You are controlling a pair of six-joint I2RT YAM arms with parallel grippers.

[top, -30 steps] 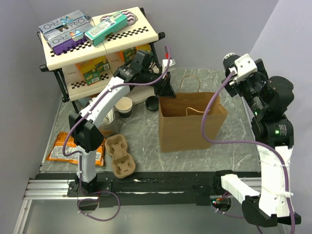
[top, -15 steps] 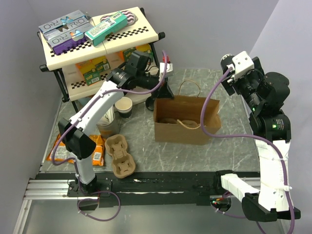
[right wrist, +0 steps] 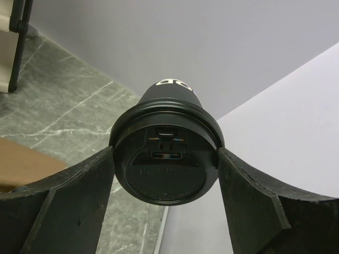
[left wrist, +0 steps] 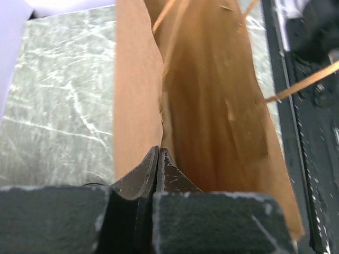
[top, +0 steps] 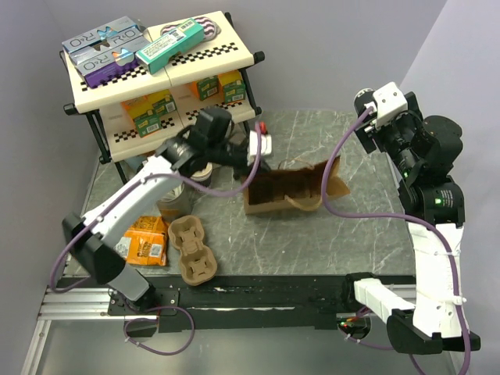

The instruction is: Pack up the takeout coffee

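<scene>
I read left gripper (left wrist: 159, 157) fingers pinched together on wall of paper bag (left wrist: 212, 106) (bag stands mouth up on table (top: 351, 234)). Right gripper (right wrist: 165, 159) fingers clamp takeout coffee (right wrist: 165, 177) at lid rim, aloft, well apart from bag.

The takeout coffee (right wrist: 166, 164), seen end-on, mostly hides its wall.

Robot lab (bare walls (top: 328, 47)): stone-look table (top: 312, 242), mounting rail (top: 258, 301).
</scene>
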